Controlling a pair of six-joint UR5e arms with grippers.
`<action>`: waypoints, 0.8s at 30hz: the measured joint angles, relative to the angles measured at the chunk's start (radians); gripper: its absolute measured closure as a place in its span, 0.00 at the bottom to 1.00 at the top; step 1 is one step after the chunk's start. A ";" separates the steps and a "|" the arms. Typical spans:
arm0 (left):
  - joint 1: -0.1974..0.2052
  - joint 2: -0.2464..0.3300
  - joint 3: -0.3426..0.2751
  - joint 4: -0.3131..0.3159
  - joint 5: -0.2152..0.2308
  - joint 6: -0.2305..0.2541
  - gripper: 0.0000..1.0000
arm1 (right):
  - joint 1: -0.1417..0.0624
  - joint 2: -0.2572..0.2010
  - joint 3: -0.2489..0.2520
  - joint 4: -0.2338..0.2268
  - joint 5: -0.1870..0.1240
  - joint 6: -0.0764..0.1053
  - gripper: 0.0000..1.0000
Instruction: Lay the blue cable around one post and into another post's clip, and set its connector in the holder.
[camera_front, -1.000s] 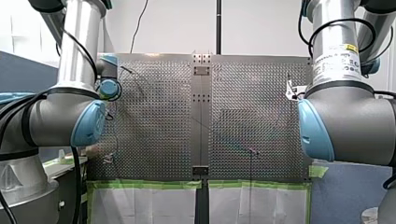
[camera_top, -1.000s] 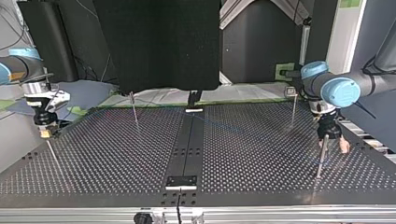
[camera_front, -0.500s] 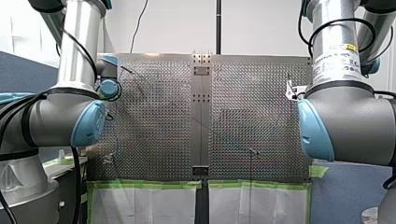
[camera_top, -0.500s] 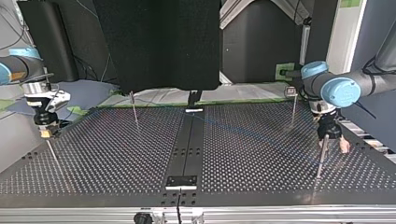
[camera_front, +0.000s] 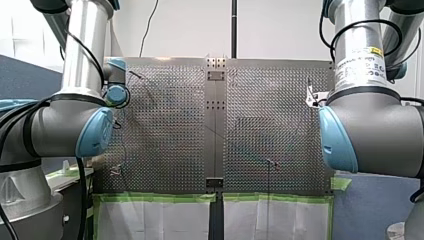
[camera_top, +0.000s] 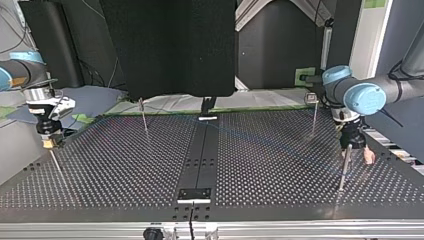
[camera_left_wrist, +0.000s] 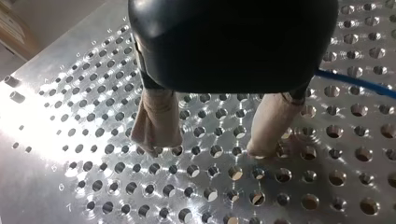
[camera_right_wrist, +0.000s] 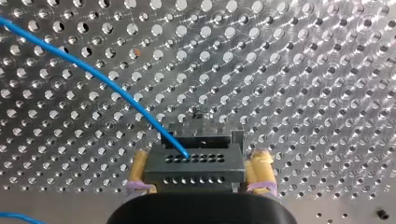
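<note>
Our right gripper (camera_right_wrist: 200, 171) clamps the black connector (camera_right_wrist: 194, 164), the blue cable (camera_right_wrist: 107, 84) trailing off over the table (camera_right_wrist: 303, 70). Our left gripper (camera_left_wrist: 210, 142) hangs spread and empty. Neither has moved in the last second, so we judge the routing paused.

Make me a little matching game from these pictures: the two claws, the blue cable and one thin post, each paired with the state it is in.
Things:
1. left claw
2. right claw
3. blue cable
4. thin post

States:
A. stands upright on the holed table
B. open, holding nothing
C. ends in the black connector
D. shut on the black connector

Pairs: 1-B, 2-D, 3-C, 4-A
</note>
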 joint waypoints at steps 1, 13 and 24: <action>0.000 0.000 0.000 0.000 0.000 0.000 0.01 | 0.000 0.000 0.000 0.000 0.000 0.000 0.00; 0.000 0.000 -0.001 0.000 0.000 0.001 0.01 | 0.000 0.000 0.000 0.000 0.000 0.000 0.00; -0.003 0.001 -0.001 -0.035 -0.020 0.037 0.01 | 0.000 0.000 0.000 0.000 0.000 0.000 0.00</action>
